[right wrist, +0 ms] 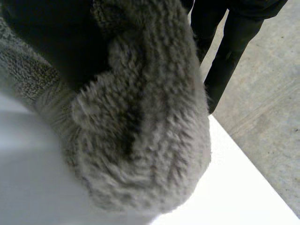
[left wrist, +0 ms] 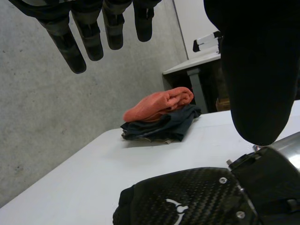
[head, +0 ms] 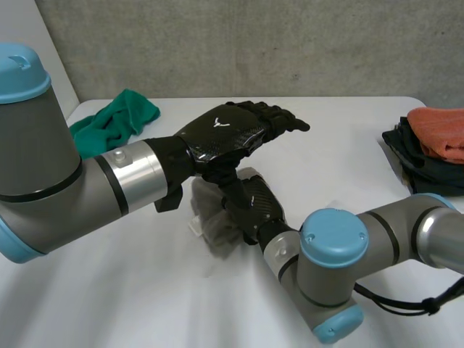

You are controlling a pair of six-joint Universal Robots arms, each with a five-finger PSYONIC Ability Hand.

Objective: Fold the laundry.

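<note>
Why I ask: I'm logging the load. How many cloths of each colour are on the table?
green cloth: 1
grey cloth: 1
orange cloth: 1
dark cloth: 1, folded under the orange one; its layers may hide more
Total: 4

No words or numbers can be read. A small white forked emblem (head: pixel 220 123) marks the back of the left hand (head: pixel 243 130) and of the right hand (left wrist: pixel 201 190).
</note>
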